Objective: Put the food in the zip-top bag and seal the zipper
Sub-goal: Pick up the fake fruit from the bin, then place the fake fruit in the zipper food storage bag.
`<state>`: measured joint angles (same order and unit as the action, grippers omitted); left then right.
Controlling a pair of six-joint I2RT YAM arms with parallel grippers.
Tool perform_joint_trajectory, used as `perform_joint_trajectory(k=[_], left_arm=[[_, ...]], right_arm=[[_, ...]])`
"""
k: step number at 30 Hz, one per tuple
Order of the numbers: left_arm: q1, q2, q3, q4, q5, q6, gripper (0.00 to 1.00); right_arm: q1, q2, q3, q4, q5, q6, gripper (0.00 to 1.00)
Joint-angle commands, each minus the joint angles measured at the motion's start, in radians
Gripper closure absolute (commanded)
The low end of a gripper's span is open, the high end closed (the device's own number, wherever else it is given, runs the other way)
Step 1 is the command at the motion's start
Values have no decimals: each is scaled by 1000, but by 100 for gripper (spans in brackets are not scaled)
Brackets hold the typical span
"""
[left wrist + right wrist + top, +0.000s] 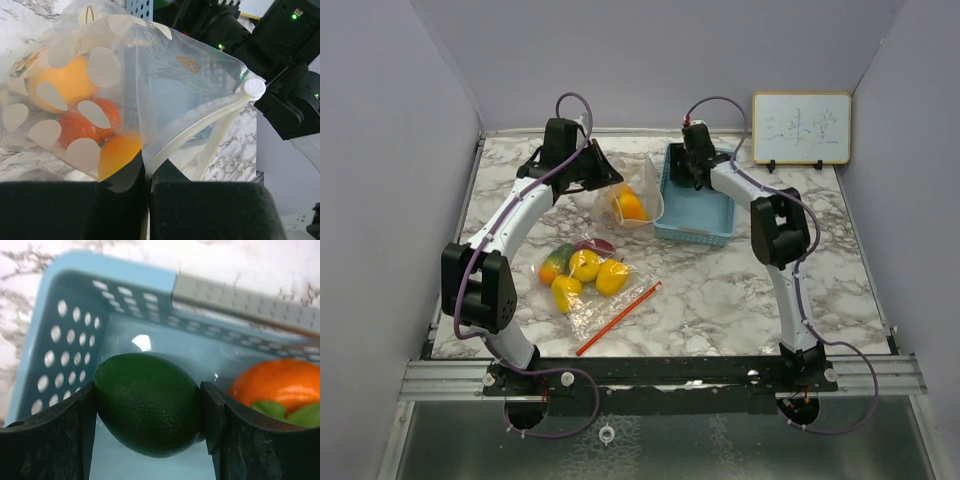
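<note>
The left pincer is clenched on the edge of the zip-top bag. Its 2 black fingers press together with the clear film pinched between them. The bag is printed with pale ovals and is held at about 12 o'clock from the middle of the desk in the top view. I cannot tell whether its bottom rests on the marble. Inside it, orange fruits bunch at 9 o'clock in the left wrist view; their count is unclear. The 2 sides of the zipper track stand apart, and the white slider sits at the track's end at 3 o'clock.

The right pincer reaches down into the light blue basket, which stands at 1 o'clock on the desk, just beside the held bag. Its jaws stand partly apart, grasping a dark green fruit. Both pads touch it, 1 at 9 o'clock and 1 at 3 o'clock. An orange fruit with green leaves lies in the basket at 3 o'clock of the green fruit.

At 8 o'clock on the desk lies another clear bag holding 3 yellow fruits, a green and orange fruit and a purple piece. A red strip runs along its 4 o'clock edge. A whiteboard stands at 2 o'clock, at the back.
</note>
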<state>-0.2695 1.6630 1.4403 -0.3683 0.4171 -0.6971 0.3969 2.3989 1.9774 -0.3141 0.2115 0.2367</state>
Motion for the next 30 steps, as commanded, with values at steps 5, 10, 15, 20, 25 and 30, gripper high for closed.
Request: perform_joint_trajectory(k=[5, 10, 15, 20, 25, 30], left_arm=[[6, -8, -20, 32, 34, -2, 100], [6, -12, -30, 32, 31, -1, 100], [6, -8, -16, 23, 34, -15, 100], [6, -1, 18, 18, 53, -40, 100], [6, 4, 44, 34, 73, -82, 100], [6, -5, 41, 56, 97, -117, 100]], right_arm=[[-7, -330, -227, -8, -155, 26, 75], [-8, -590, -364, 71, -423, 10, 75], [7, -747, -481, 185, -751, 120, 74], [71, -812, -564, 272, -899, 186, 74], [157, -783, -586, 296, -886, 210, 73], [161, -760, -637, 343, -764, 287, 73]])
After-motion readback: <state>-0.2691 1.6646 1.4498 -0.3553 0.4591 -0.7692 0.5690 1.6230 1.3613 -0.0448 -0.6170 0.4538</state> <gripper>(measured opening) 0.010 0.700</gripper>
